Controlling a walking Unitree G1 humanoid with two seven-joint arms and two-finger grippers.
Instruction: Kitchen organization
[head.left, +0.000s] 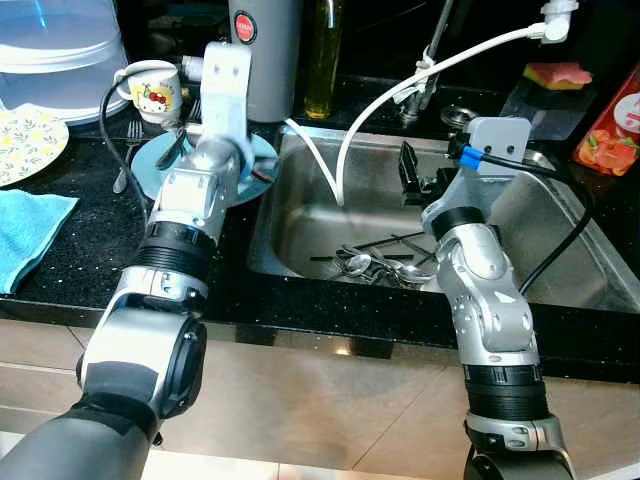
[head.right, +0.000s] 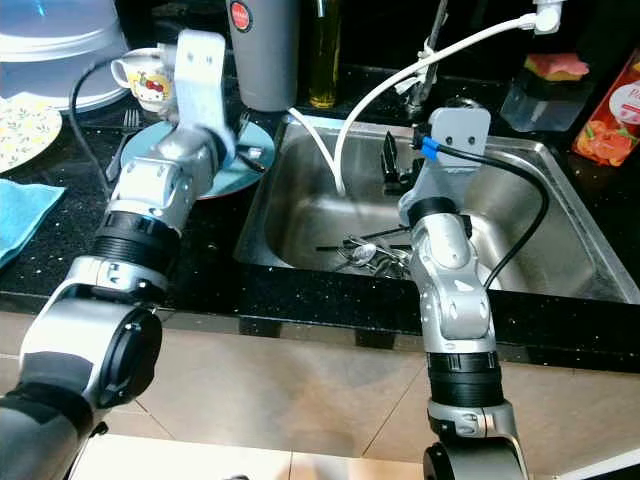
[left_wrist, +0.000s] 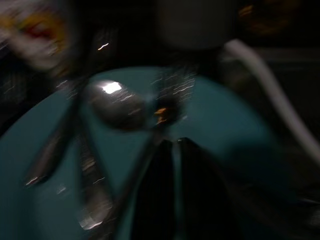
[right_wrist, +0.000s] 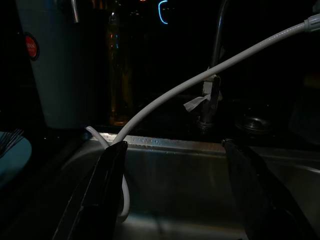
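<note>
My left gripper (left_wrist: 172, 200) hangs low over the teal plate (head.left: 262, 160) on the black counter (head.left: 90, 250), just left of the sink (head.left: 560, 230). Through my left wrist camera, its two black fingers sit almost together, with only a thin slit between them and nothing in it (the picture is blurred, so I read that with some caution). A spoon (left_wrist: 117, 105) lies on the plate just ahead of the fingertips, its bowl catching the light, and more cutlery handles (left_wrist: 50, 155) lie across the plate beside it. A fork (head.left: 128, 150) rests on the counter at the plate's far left edge, near a white cartoon mug (head.left: 152, 90).

My right gripper (right_wrist: 175, 195) is out over the sink basin, its fingers (right_wrist: 107, 195) spread wide apart and holding nothing. They point toward the back wall of the sink, where a white hose (head.left: 345, 150) curves down into the basin from the tap (head.left: 425, 70). A pile of spoons and other cutlery (head.left: 385, 265) lies on the sink floor, below and to the left of my right forearm.

Behind the plate stands a grey canister (head.left: 265, 50) with a red badge, and next to it a bottle of yellow oil (head.left: 323, 60). A blue cloth (head.left: 30, 230) and a flowered plate (head.left: 25, 140) lie at the counter's left end.
</note>
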